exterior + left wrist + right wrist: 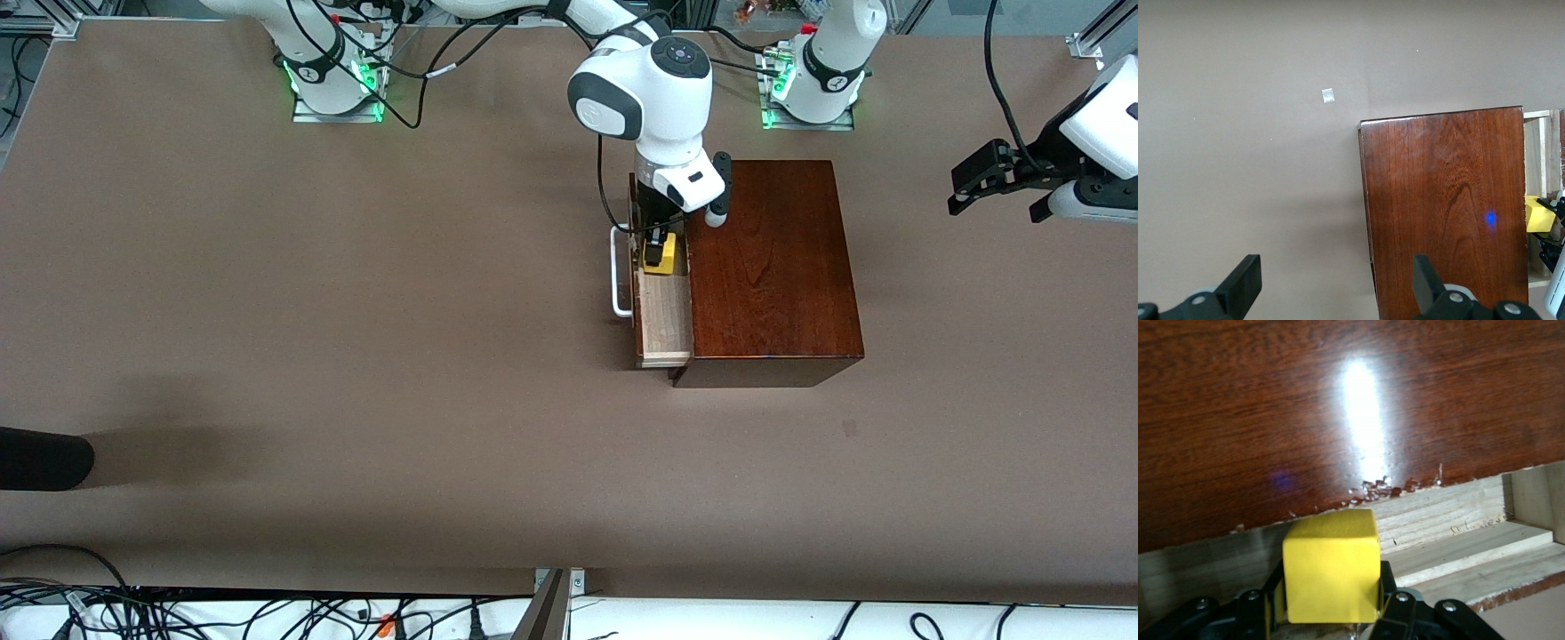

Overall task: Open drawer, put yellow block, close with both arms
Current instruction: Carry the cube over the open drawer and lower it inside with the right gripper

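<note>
Right gripper (659,252) clamps yellow block (659,255) inside open drawer (665,329); left gripper (996,182) waits, fingers spread.

My right arm reaches out from its base toward the middle of the table, wrist turned straight down. My right gripper (659,249) points downward, its fingers (1386,587) clamped on either side of the yellow block (1331,565). My left arm waits off at its own end of the table, forearm roughly level. My left gripper (976,182) hangs in the air there, its two black fingers (1245,279) spread wide apart with nothing between them.
</note>
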Controlling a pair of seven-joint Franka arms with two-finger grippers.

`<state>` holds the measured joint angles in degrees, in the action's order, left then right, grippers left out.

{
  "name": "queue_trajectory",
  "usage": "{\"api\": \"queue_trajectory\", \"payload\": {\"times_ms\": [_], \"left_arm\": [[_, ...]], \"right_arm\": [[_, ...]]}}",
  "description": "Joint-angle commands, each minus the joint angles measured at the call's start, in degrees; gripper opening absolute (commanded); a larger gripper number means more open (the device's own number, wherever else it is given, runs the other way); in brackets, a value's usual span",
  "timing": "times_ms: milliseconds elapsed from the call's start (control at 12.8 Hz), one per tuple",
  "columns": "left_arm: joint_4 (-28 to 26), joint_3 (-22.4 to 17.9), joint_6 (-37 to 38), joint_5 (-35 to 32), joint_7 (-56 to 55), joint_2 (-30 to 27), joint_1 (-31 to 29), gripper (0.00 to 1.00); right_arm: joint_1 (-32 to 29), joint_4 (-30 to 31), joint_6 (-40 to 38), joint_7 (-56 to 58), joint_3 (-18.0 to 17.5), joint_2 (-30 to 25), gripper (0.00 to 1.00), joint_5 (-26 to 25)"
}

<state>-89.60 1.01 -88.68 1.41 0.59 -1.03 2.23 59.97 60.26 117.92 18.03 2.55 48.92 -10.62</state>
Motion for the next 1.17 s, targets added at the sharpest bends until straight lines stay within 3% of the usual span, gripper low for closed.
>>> {"api": "queue_trajectory", "payload": {"times_ms": [0,705,783,861,1096], "left_arm": [[1.89,0.31,0.88,1.57,0.02,0.94,-0.38,1.00],[1.89,0.39,0.88,1.49,0.29,1.29,-0.38,1.00],[1.80,0.48,0.88,1.49,0.20,1.29,-0.38,1.00],[1.80,0.57,0.88,1.49,0.28,1.64,-0.30,1.00],[1.89,0.57,0.35,0.61,0.46,4.10,-0.38,1.00]], "right_arm": [[0.41,-1.90,-0.77,0.69,0.43,1.79,0.45,-1.51],[0.32,-1.82,-1.12,3.85,0.52,2.67,0.45,-1.60],[0.32,-1.82,-1.20,3.76,0.52,2.67,0.49,-1.51],[0.23,-1.82,-1.20,3.68,0.52,2.59,0.99,-1.42],[-0.03,-2.16,-2.34,3.50,0.52,1.88,1.00,-0.72]]}}
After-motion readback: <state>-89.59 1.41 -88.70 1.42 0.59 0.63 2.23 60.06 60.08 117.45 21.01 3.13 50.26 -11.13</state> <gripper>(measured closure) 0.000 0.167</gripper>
